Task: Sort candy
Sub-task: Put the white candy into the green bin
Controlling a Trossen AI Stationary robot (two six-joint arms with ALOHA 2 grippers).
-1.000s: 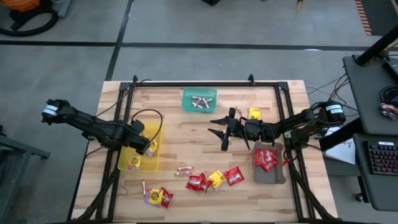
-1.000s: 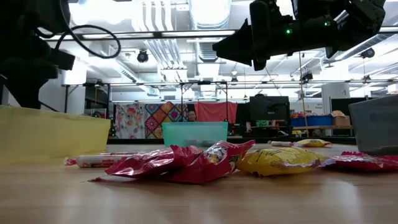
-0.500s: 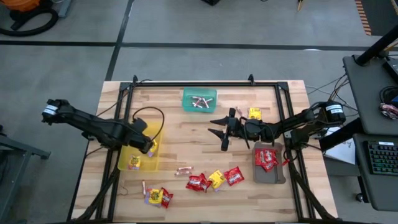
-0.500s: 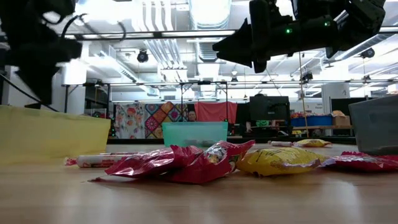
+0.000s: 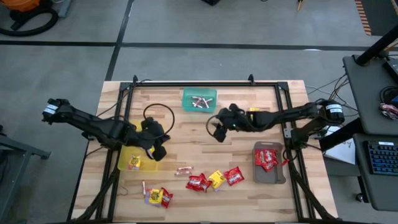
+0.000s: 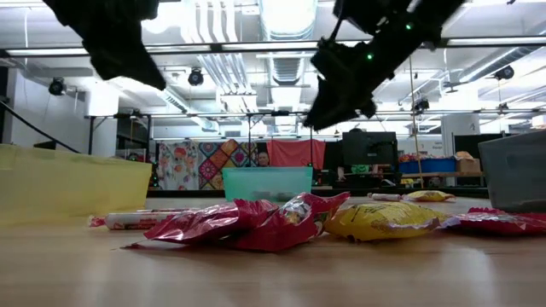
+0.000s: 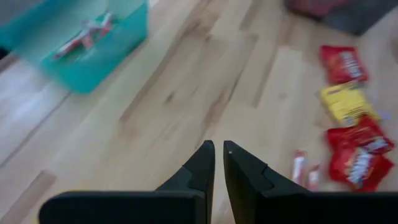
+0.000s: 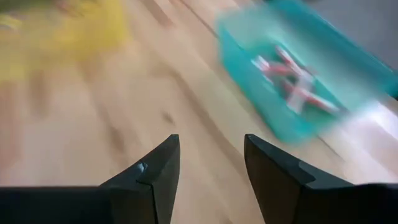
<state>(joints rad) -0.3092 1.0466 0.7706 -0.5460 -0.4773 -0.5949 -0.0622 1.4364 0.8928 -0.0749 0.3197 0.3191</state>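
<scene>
Loose candy lies on the near half of the table: red and yellow packets [image 5: 214, 179], a second small heap [image 5: 157, 197] and a pink roll [image 5: 183, 169]. One yellow packet [image 5: 255, 112] lies by my right arm. My left gripper [image 5: 160, 151] hangs shut over the right edge of the yellow tray [image 5: 138, 158], holding nothing; its fingers [image 7: 219, 158] point slanting down at bare wood. My right gripper [image 5: 219, 132] hovers open above the table's middle, nothing between its fingers [image 8: 208, 152], facing the green tray [image 8: 292, 81].
The green tray [image 5: 199, 99] at the far middle holds pink rolls. The grey tray [image 5: 269, 169] at the right holds red packets. Yellow packets lie in the yellow tray. A black frame [image 5: 186, 83] runs along the table's far and side edges.
My left gripper has risen from over the yellow tray and gone toward the table's right, tipping up from pointing down to a slant. My right gripper has swung a little toward the far edge and tipped, now slanting down toward the green tray. No candy has moved.
</scene>
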